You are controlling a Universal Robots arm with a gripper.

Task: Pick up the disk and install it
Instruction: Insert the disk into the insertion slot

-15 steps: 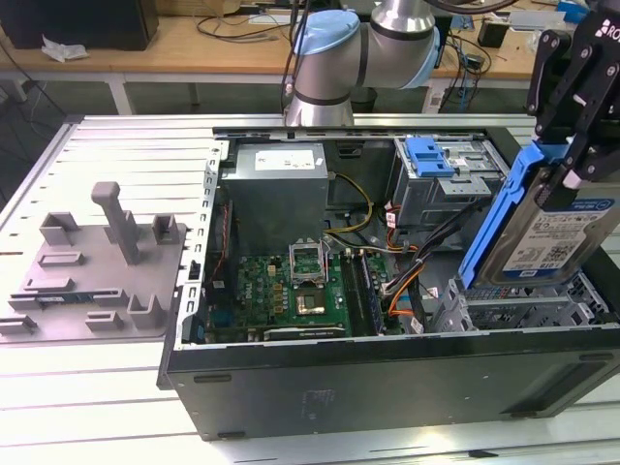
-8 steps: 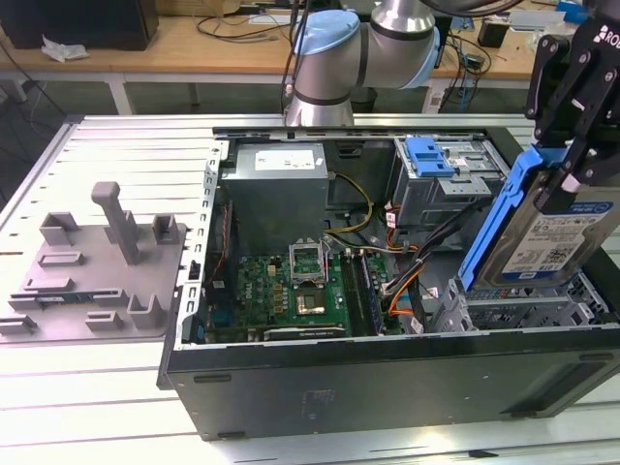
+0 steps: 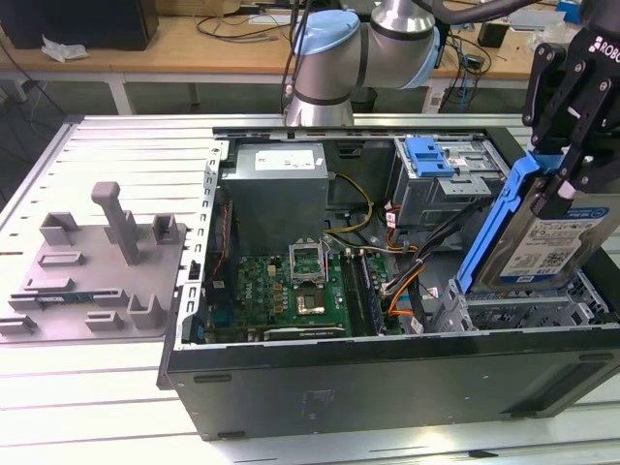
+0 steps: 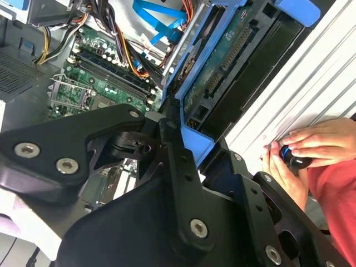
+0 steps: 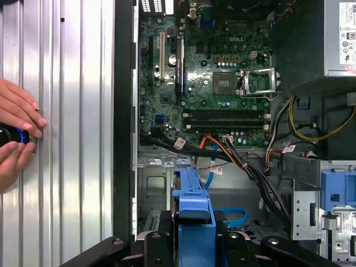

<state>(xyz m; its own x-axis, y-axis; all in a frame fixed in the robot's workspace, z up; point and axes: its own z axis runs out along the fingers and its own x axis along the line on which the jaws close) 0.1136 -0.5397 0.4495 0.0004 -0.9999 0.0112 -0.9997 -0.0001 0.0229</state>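
The disk (image 3: 560, 235), a silver drive with a blue-and-white label in a blue carrier rail, hangs tilted above the drive bay (image 3: 523, 310) at the exterior view's right end of the open computer case. My gripper (image 3: 569, 174) is shut on its upper edge. In the second wrist view the disk (image 4: 222, 61) shows its green circuit-board underside between my black fingers (image 4: 172, 150). In the first wrist view the blue carrier's edge (image 5: 193, 203) stands upright over the bay floor.
The case holds a motherboard (image 3: 291, 281), a power supply (image 3: 276, 179), cable bundles (image 3: 407, 262) and a blue-topped drive cage (image 3: 433, 160). A grey fixture with posts (image 3: 97, 262) lies on the table at the exterior view's left. A person's hands (image 5: 16, 130) rest on the table beside the case.
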